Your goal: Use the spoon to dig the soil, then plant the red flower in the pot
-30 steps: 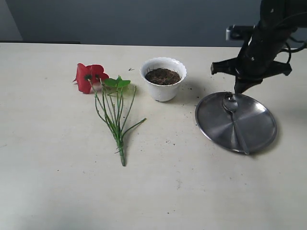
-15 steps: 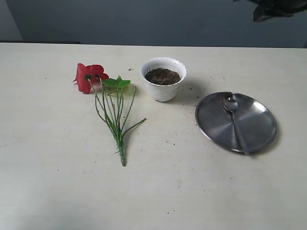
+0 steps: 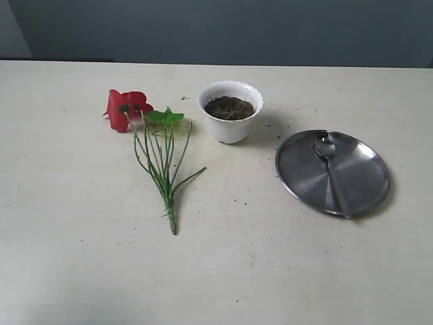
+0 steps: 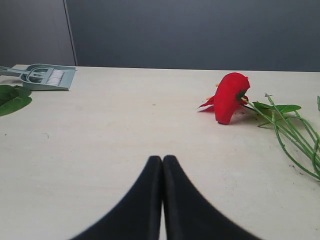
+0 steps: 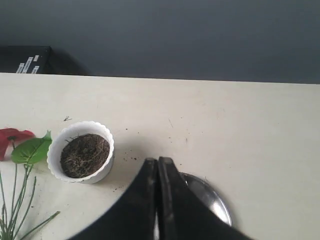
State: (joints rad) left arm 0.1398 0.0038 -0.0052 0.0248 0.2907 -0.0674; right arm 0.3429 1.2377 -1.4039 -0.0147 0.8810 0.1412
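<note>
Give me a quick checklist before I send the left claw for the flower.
1. Red flower lying free on table, stems toward camera: ok.
2. Left claw open for the grab: not ok, fingers together.
3. Right claw empty: ok, shut on nothing.
4. Spoon parked on steel plate: ok.
5. Soil in pot: ok; whether a hole is dug, cannot tell.

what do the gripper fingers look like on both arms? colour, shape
Same on both: the left gripper and right gripper each show two matte black fingers, broad at the base and curving in to narrow tips. No markings, cables or pads visible. Neither arm shows in the exterior view.
</note>
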